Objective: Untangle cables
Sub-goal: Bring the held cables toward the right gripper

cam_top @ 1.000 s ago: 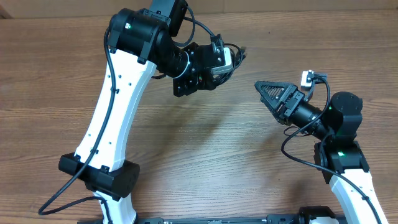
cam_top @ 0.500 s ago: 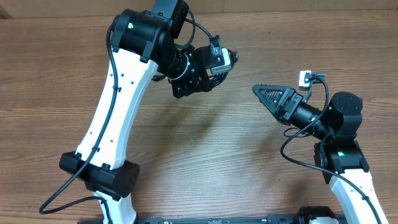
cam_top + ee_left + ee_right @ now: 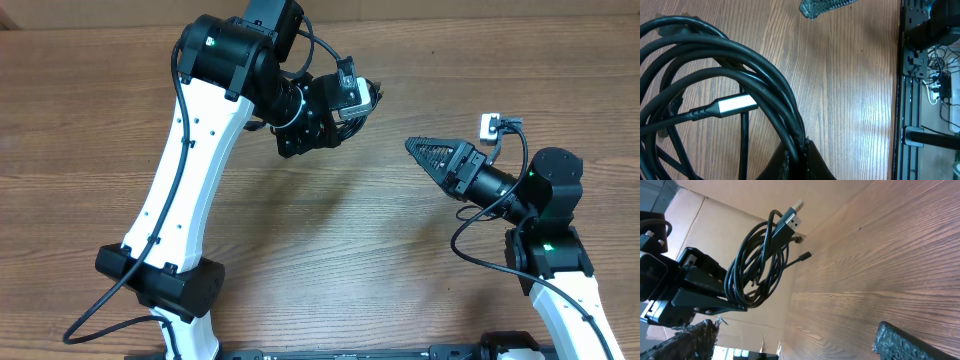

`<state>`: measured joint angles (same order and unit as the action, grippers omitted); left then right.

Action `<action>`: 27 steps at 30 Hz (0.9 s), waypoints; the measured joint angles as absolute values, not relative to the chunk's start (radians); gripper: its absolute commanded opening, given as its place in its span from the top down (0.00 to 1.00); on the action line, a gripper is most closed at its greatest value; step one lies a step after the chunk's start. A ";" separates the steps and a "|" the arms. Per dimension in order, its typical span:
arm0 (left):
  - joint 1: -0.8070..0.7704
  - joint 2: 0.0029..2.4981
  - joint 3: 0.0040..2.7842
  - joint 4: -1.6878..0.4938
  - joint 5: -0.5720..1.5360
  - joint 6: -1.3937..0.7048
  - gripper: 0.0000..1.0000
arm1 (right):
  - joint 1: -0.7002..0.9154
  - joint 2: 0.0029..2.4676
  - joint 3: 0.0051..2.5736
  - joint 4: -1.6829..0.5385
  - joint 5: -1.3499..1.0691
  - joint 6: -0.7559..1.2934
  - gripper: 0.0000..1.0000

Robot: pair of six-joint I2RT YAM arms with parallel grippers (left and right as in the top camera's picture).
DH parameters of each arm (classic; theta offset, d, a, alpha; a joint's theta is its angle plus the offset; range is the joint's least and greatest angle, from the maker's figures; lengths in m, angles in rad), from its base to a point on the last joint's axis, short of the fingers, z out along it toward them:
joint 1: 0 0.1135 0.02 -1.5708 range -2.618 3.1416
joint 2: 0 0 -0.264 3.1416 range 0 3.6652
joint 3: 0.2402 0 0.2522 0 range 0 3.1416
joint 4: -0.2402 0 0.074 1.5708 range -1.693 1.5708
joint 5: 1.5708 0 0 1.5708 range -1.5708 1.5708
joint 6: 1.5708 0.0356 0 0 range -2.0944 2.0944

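Observation:
The cables (image 3: 747,65) are a coiled bundle of thin black cords with a silver-tipped plug (image 3: 735,104). My left gripper (image 3: 801,159) is shut on the bundle at its lower edge. In the right wrist view the bundle (image 3: 757,265) hangs in the air from the left gripper (image 3: 705,302), with a USB plug (image 3: 792,210) sticking up and a small plug end (image 3: 805,256) to the side. In the overhead view the left gripper (image 3: 300,135) hides most of the bundle. My right gripper (image 3: 430,152) is open and empty, to the right of the bundle and pointing toward it; its fingers are wide apart in its wrist view (image 3: 795,332).
The wooden table (image 3: 330,260) lies under both arms. A cardboard wall (image 3: 740,210) stands behind the table's far edge. The right arm's base and wiring (image 3: 920,60) are at the table's side. The right finger's tip (image 3: 825,6) shows in the left wrist view.
Over the past second the left gripper turned and drew the bundle slightly left, and the right gripper edged left toward it. Nothing has moved in the last half second.

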<state>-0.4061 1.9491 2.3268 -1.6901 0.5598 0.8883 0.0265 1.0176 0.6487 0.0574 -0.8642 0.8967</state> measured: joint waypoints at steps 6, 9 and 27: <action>-0.406 1.949 2.327 -1.690 0.560 0.881 0.96 | 0.027 1.018 0.649 0.058 -0.866 0.896 0.00; -0.406 1.949 2.327 -1.691 0.560 0.873 0.96 | 0.027 1.018 0.649 0.057 -0.867 0.896 0.00; -0.479 1.949 2.327 -1.691 0.468 0.863 0.96 | 0.027 1.018 0.649 0.058 -0.885 0.893 0.00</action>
